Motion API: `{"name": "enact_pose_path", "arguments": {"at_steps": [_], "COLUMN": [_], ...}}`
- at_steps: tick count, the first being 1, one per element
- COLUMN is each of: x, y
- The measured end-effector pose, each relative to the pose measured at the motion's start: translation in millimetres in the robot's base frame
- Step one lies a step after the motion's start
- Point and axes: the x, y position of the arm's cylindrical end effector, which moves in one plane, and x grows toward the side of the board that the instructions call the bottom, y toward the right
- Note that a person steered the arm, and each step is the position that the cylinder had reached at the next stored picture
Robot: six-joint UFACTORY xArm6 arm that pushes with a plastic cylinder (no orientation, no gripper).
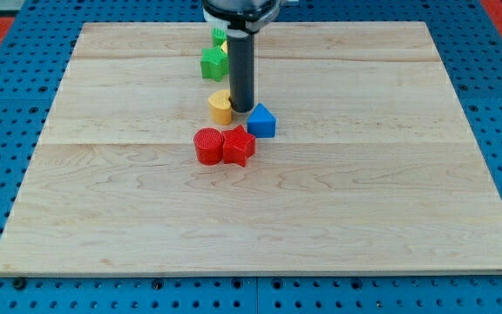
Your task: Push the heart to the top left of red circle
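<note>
The yellow heart (pixel 220 106) lies on the wooden board just above the red circle (pixel 207 146). My tip (pixel 240 109) stands at the heart's right edge, touching or nearly touching it, with the blue triangular block (pixel 262 121) just to its right. A red star-shaped block (pixel 239 146) touches the red circle's right side.
A green block (pixel 213 62) lies above the heart, left of the rod. Another green block (pixel 219 36) and a bit of yellow block (pixel 224 44) show behind the rod near the board's top edge. The board (pixel 364 192) sits on a blue pegboard.
</note>
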Motion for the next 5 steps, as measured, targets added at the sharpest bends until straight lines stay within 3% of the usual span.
{"name": "enact_pose_path", "arguments": {"at_steps": [1,2,3,4,5], "x": [0,34,5,-19,63], "y": [-24,-27,-10,51,116]}}
